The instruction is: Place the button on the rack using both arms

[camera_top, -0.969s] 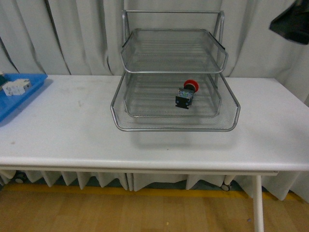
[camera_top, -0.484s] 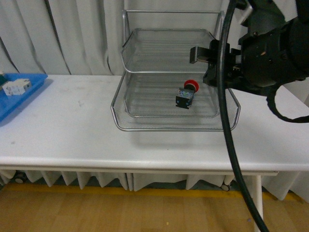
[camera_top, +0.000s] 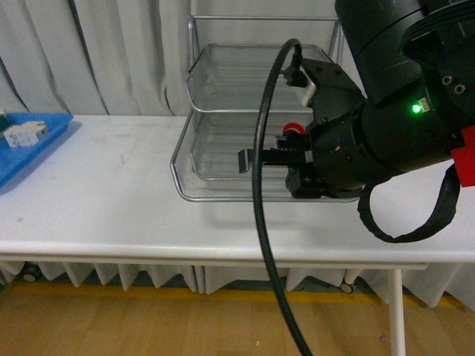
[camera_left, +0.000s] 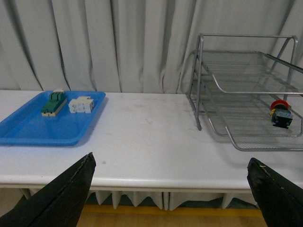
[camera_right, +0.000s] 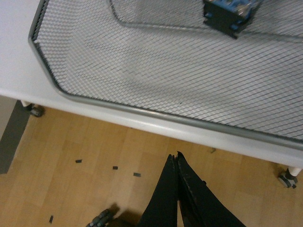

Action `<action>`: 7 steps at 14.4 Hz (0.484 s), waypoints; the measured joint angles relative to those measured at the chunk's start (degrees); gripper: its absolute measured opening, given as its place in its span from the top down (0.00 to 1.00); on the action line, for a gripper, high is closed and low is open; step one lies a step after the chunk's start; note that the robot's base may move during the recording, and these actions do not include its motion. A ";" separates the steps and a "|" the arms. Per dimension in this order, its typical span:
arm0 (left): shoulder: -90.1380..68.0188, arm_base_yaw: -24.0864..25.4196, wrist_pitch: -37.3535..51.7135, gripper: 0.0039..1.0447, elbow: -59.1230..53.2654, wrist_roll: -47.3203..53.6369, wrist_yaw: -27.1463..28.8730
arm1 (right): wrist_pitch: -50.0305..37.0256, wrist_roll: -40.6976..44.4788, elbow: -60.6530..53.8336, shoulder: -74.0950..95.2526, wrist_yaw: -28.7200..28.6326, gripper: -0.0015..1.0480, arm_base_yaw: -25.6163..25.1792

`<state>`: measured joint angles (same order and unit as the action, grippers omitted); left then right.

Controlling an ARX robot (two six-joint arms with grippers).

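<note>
Mostly hidden: button (camera_top: 295,127) in rack (camera_top: 223,81), behind R arm (camera_top: 401,111).

The right arm (camera_top: 401,96) is bulky, glossy black, with a small green light (camera_top: 415,108) and a red patch (camera_top: 466,159). A thick black cable (camera_top: 259,193) loops off it. The left pincer (camera_left: 170,160) has matte black wedge fingers (camera_left: 66,191).

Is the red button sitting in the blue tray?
No, the button lies inside the wire rack, while the blue tray holds only a green block and a white block.
</note>
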<state>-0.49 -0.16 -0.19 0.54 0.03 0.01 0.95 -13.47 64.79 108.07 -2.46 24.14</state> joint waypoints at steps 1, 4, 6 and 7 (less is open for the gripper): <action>0.00 0.00 0.00 0.06 0.00 0.00 0.00 | 0.87 -0.13 0.00 0.50 -0.48 0.98 0.74; 0.00 0.00 0.00 0.06 0.00 0.00 0.00 | 3.74 -0.20 0.57 3.87 -0.76 0.98 1.33; 0.00 0.00 0.00 0.06 0.00 0.00 0.00 | 4.46 -0.20 2.91 6.23 -0.72 0.98 0.87; 0.00 0.00 0.00 0.06 0.00 0.02 0.00 | 4.59 -0.17 4.92 7.32 -0.70 0.98 0.55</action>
<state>-0.49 -0.16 -0.19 0.54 0.05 0.01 5.54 -13.65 69.71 115.39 -3.16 24.69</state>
